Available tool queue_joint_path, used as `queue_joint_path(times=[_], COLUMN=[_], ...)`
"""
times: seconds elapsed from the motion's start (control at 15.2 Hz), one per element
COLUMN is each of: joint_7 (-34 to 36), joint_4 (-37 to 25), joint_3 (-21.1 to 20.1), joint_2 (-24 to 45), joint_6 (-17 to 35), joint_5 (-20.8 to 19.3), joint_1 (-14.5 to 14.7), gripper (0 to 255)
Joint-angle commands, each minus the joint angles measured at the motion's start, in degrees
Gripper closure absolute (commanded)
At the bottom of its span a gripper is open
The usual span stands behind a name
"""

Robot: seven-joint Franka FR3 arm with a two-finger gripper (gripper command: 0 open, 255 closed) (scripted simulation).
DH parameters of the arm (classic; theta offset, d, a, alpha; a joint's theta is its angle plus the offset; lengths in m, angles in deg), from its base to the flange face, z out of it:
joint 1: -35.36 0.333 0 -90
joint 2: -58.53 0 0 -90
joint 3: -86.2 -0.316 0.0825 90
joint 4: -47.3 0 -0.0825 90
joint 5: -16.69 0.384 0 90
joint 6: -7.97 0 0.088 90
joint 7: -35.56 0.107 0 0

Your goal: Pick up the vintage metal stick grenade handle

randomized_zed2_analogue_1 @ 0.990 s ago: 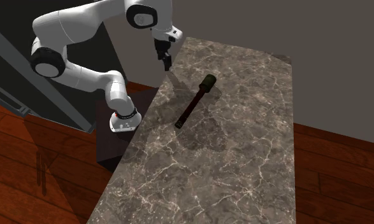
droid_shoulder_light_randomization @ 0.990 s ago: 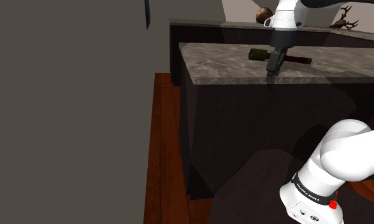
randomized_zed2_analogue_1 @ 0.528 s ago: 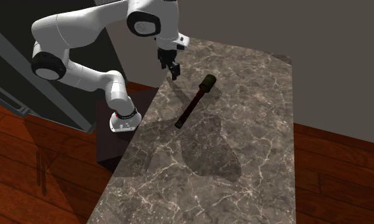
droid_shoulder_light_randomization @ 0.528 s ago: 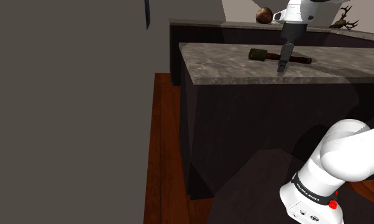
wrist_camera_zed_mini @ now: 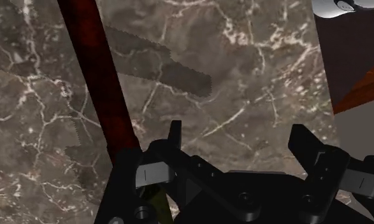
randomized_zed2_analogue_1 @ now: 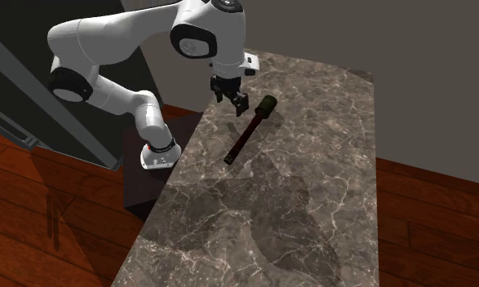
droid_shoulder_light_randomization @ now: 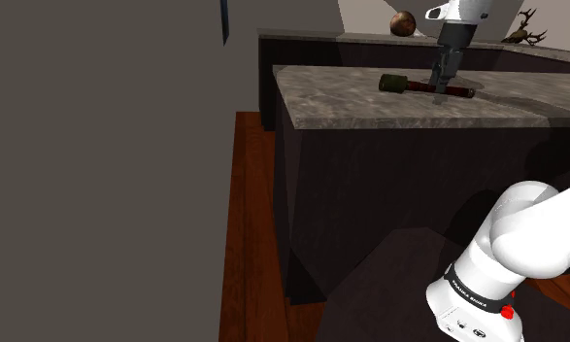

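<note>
A stick grenade with a dark green head and a dark red handle (droid_shoulder_light_randomization: 409, 85) lies flat on the grey-brown marbled countertop (droid_shoulder_light_randomization: 370, 109). The mostly black two-finger gripper (droid_shoulder_light_randomization: 435, 87) points down over the handle's middle. A brown ball (droid_shoulder_light_randomization: 402, 23) sits on the ledge behind.

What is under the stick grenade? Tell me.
The stick grenade lies flat on the brown, white-veined countertop. The strip of surface directly beneath it is covered by the grenade itself.

We record a domestic interior: marble-topped table (randomized_zed2_analogue_1: 311, 204), red-brown wood floor (randomized_zed2_analogue_1: 33, 253), antler ornament (droid_shoulder_light_randomization: 523, 35) behind.
</note>
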Motion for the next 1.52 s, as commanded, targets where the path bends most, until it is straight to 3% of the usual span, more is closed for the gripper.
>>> queue_joint_path(times=[0.0, 0.46, 1.06, 1.12, 1.45], joint_7=[-5.84, -24.48, -23.45, -23.5, -23.51], joint_4=[-3.47, -17.63, -9.78, -9.67, -9.66], joint_3=[3.45, 15.61, 15.18, 15.22, 15.23], joint_2=[2.9, 15.87, 13.49, 13.45, 13.44], joint_6=[0.34, 0.41, 6.23, 6.31, 6.32], joint_5=[-0.25, 3.93, 2.59, 2.55, 2.55], joint_1=[0.99, 4.87, 4.2, 4.17, 4.17], gripper=[0, 0, 0, 255, 255])
